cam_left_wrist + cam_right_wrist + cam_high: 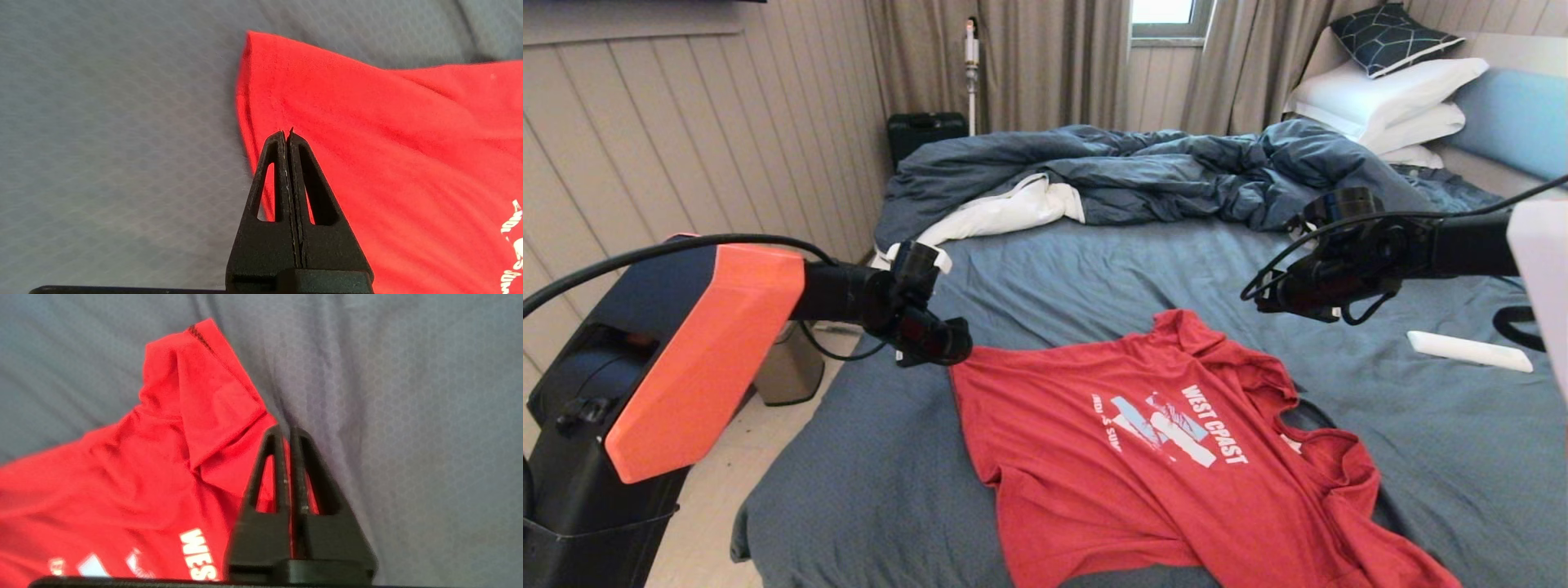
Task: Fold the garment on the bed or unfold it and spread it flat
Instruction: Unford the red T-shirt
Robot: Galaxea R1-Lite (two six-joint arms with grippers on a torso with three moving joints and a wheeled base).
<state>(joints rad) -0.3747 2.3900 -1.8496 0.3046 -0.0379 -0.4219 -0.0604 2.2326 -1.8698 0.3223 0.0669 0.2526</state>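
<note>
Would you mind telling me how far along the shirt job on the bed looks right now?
Done: the garment lies print-up, mostly spread on the bed. In hand: nothing; the left gripper and right gripper are shut and empty above it. Left: one sleeve is flipped over, the collar end rumpled.

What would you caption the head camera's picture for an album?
Two shut grippers, left and right, hover above a red T-shirt spread on the bed.
</note>
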